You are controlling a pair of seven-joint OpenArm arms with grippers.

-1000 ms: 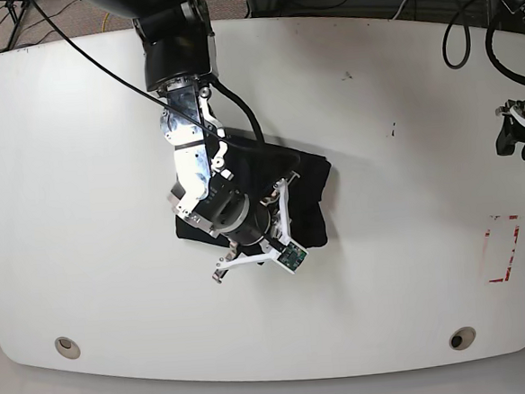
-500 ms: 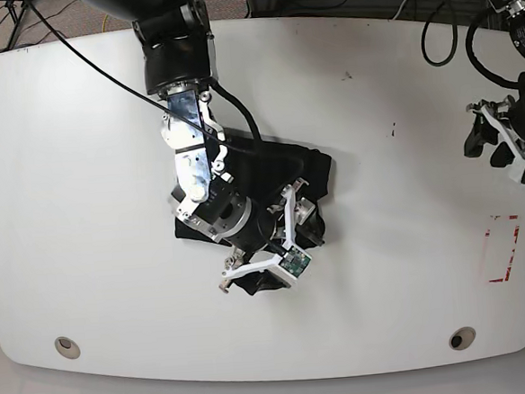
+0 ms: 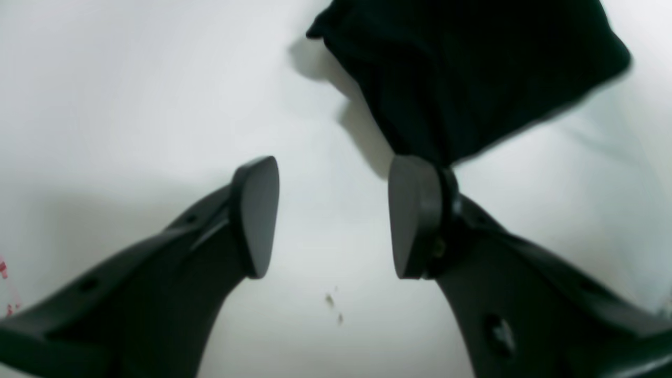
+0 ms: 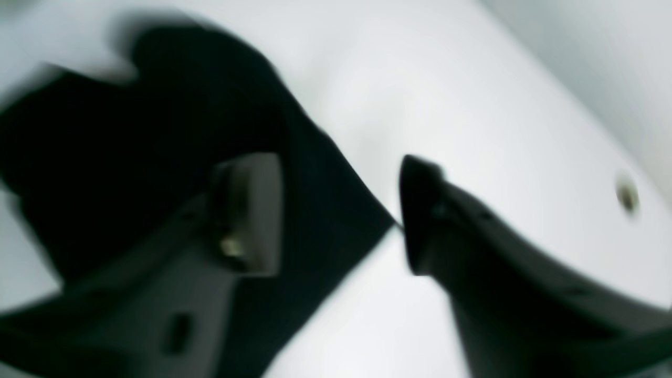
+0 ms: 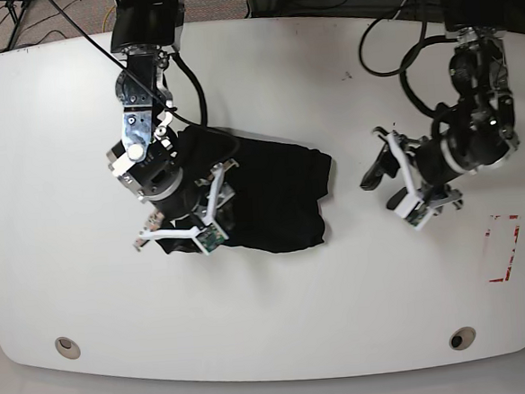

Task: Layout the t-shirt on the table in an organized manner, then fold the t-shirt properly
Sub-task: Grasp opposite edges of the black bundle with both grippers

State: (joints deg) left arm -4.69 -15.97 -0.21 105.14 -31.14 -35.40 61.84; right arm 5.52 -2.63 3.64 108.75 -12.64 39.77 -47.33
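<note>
My right gripper (image 4: pixel 336 212), jaws apart and clamped on nothing, hovers over the near-left edge of the t-shirt (image 5: pixel 271 192); one finger (image 4: pixel 247 210) is over black cloth, the other over bare table (image 5: pixel 77 129). My left gripper (image 3: pixel 333 215), jaws likewise apart and holding nothing, is above the white tabletop just short of the shirt's right corner. The t-shirt lies mostly flat near the table's centre. A red-outlined rectangle (image 5: pixel 502 248) marks the table's right side.
</note>
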